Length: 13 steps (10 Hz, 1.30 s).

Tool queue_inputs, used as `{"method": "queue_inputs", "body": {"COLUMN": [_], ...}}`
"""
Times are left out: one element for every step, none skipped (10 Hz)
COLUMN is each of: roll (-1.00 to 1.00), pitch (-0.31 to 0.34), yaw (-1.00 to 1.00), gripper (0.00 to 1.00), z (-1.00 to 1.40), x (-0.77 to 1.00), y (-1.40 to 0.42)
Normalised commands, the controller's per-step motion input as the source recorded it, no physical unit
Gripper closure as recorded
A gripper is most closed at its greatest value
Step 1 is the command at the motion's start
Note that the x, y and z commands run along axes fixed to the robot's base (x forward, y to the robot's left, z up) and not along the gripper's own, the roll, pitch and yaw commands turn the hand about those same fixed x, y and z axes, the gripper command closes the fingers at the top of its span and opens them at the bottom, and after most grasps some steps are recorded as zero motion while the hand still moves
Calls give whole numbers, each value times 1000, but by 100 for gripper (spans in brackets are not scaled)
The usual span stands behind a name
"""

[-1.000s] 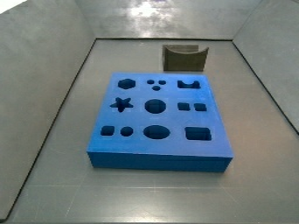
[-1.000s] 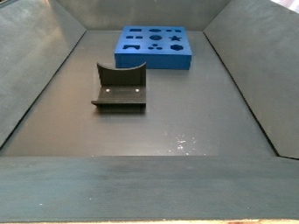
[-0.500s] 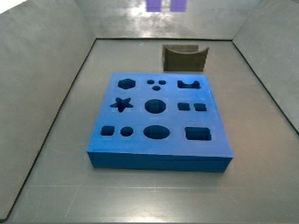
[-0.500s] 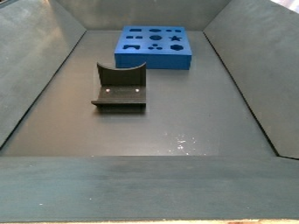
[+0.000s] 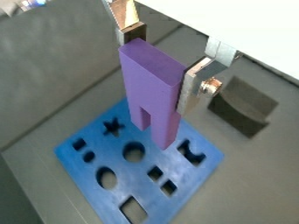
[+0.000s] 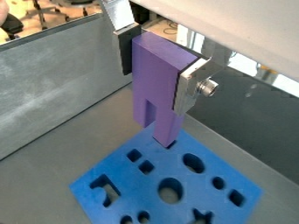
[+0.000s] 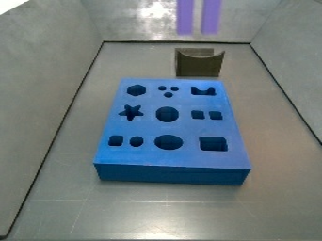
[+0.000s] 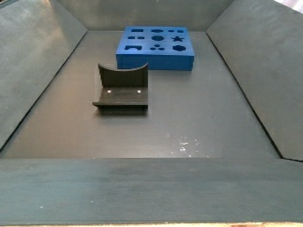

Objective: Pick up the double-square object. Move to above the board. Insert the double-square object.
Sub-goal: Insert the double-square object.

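The double-square object (image 5: 149, 92), a tall light-purple block with a slot up its lower end, hangs upright in my gripper (image 5: 162, 61). The silver fingers (image 5: 194, 80) are shut on its upper sides in both wrist views (image 6: 158, 87). The blue board (image 5: 82, 140) with dark cut-outs lies below it, well clear of the block's lower end. In a side view only the block's two lower prongs (image 7: 187, 14) show at the upper edge, above and behind the board (image 7: 189, 102); the gripper itself is out of that view. A side view shows the board (image 8: 154, 60) far off, without block or gripper.
The dark fixture (image 7: 199, 62) stands on the floor just behind the board and also shows in a side view (image 8: 120, 89) and a wrist view (image 5: 246, 101). Grey walls (image 7: 63, 56) enclose the dark floor (image 8: 178, 124) on all sides.
The purple block's lower end has come down into the side view: absent one second ago, a short tip half a second ago, longer prongs now. Board and fixture have not moved.
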Motion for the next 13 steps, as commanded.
{"method": "queue_inputs", "body": {"roll": [0,57,354,394,294,74,-166,9,63,103,166,183,194], "pitch": [-209,-186,0,86,183,120,9,0,9,0,0,0,0], "yaw": [0,0,140,134,69,0,0,0,0,14,26,37,43], "gripper": [100,100,100,100,100,100,100,100,100,100,100,100,100], "z": [-634,-680,-777,-826,-891,-751,-171,0,-369,-471,-483,-437,-369], "x": [383,343,211,97,66,46,20,0,166,340,389,457,457], "y": [0,0,0,-77,-160,-163,0,0,-20,-6,0,0,0]}}
